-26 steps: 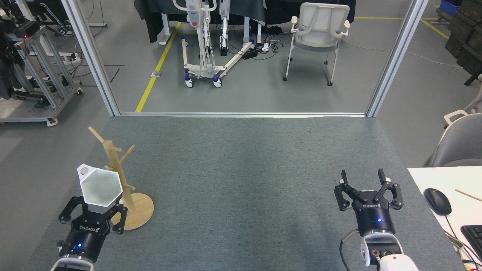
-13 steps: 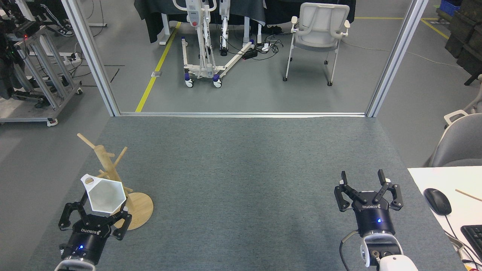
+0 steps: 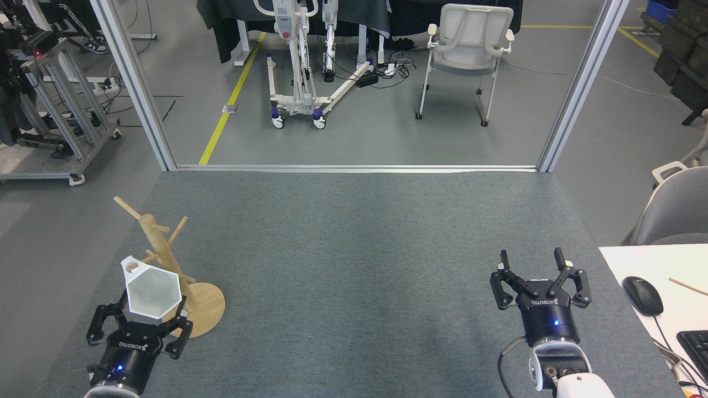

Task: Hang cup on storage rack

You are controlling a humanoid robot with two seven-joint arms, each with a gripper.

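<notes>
The white hexagonal cup sits mouth-up in my left gripper, which is shut on its lower body at the table's near left. Its holed handle points up-left, close to a low peg of the storage rack; I cannot tell whether peg and handle touch. The storage rack, a light wooden tree, leans to the left, and its round base lies just right of the cup. My right gripper hovers open and empty at the near right, far from both.
Grey felt covers the table. At the right stands a white desk with a black mouse and a keyboard corner. Beyond the table's far edge are metal frame posts, a white chair and a wheeled lift.
Over the last second the cup and my left gripper dropped lower and slightly toward me, and the rack's post tipped to the left. The right gripper stayed still.
</notes>
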